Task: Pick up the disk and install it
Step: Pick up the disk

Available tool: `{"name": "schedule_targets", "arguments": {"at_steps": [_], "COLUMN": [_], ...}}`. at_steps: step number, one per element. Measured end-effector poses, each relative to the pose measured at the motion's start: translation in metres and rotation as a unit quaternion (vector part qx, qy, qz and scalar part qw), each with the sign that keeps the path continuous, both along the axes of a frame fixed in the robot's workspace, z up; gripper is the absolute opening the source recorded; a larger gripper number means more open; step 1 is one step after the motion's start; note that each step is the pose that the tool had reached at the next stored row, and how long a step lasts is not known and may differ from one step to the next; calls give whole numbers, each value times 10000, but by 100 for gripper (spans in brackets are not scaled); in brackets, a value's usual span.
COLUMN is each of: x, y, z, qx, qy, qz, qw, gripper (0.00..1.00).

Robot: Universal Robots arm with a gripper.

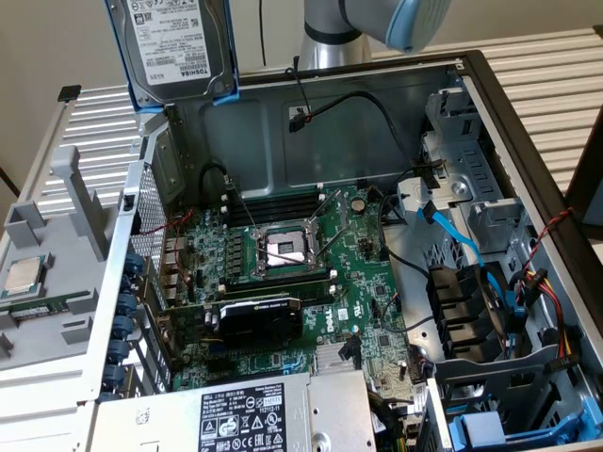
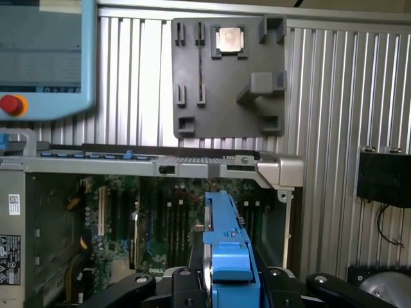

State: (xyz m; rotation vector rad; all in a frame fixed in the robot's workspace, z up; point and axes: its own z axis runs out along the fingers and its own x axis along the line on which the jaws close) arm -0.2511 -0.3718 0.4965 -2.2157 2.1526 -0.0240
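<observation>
On the exterior view's left, a grey fixture plate (image 1: 57, 282) lay on the ribbed metal tabletop (image 1: 89, 118) and carried a small square processor chip (image 1: 21, 275) in one of its recesses. Above and just to the right of it, the disk (image 1: 174, 42) hung in the air over the far left corner of the open computer case (image 1: 330, 132), clipped in its blue frame, with the white printed label turned towards the camera. In the wrist view the claw (image 2: 228, 285) stood partly closed and gripped the disk edge-on, with black fingers (image 2: 187, 282) pressed against its two flanks and the blue frame between them. The disk was clear of the boards beneath it. Further right, inside the case, the motherboard (image 1: 367, 282) lay flat with its processor socket (image 1: 283, 250) open. A black graphics card (image 1: 259, 318) sat in front of that socket, and a grey power supply (image 1: 254, 414) with a black-and-white label sat nearest the camera. The robot arm (image 1: 367, 24) rose behind the case's rear wall. On the exterior view's right stood the metal drive cage (image 1: 471, 207), crossed by a blue cable (image 1: 457, 235). A blue caddy (image 1: 490, 433) lay in the near corner.
</observation>
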Motion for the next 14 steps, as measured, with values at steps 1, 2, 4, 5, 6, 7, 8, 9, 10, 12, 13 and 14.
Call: {"name": "schedule_targets", "arguments": {"at_steps": [1,2,4,5,6,7,8,9,10,12,13,14], "x": [19,38,76,94,110,129,146,163,179,209,220,230], "y": [-12,-25,-51,-64,-76,-89,-102,-116,-128,-156,-171,-186], "z": [0,0,0,0,0,0,0,0,0,1,0,0], "qx": [1,2,5,6,7,7,8,8,9,8,8,8], "qy": [2,3,6,7,8,9,10,10,11,12,12,12], "qz": [0,0,0,0,0,0,0,0,0,0,0,-1], "qw": [10000,10000,10000,10000,10000,10000,10000,10000,10000,10000,10000,10000], "gripper": [37,37,37,37,37,37,37,37,37,37,37,37]}}
